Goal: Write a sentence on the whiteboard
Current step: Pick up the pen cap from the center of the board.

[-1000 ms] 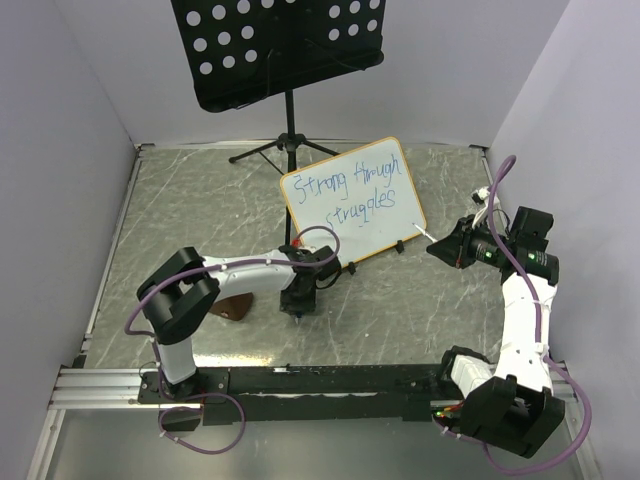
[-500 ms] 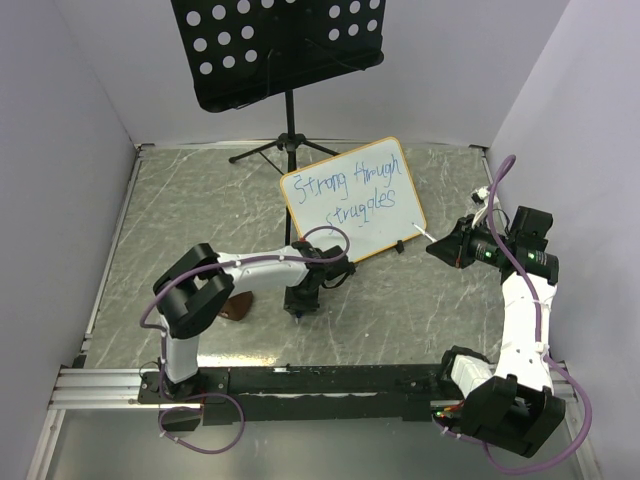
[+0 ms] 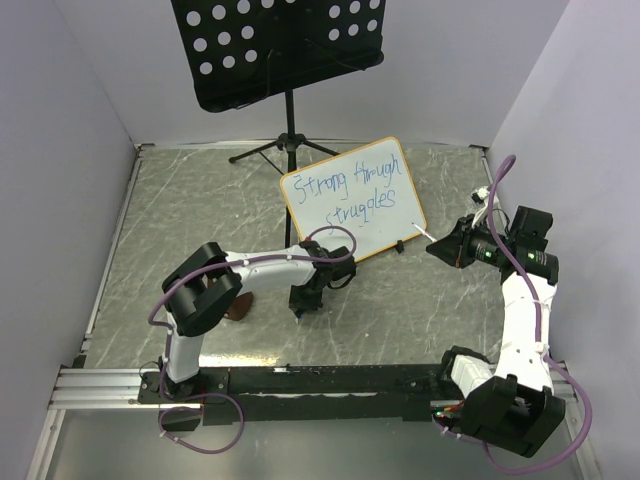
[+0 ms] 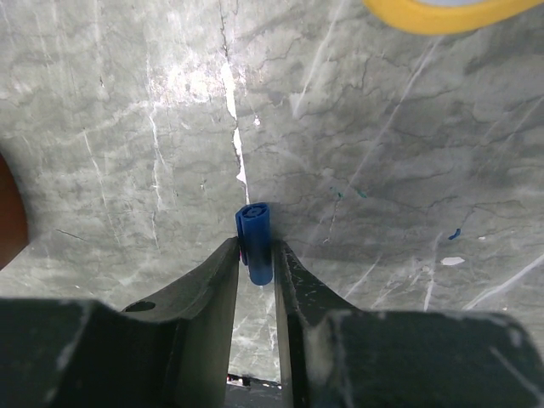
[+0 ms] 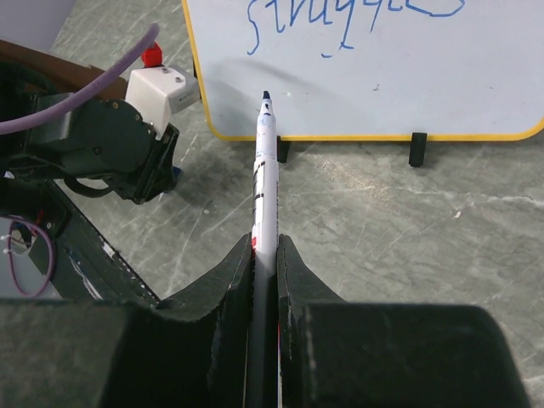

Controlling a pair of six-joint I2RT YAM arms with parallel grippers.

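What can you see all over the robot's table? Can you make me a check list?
Surface: grey marbled table, with small blue specks near the left arm.
Job's things: whiteboard standing on black clips; blue words in two lines.
Clutter: brown thing, partly hidden by the left arm.
Grippers: left gripper has its fingers against both sides of a blue cap; right gripper is shut on a marker aimed at the board.
Cables: purple cables loop along both arms.
Surroundings: black music stand behind; plain walls.
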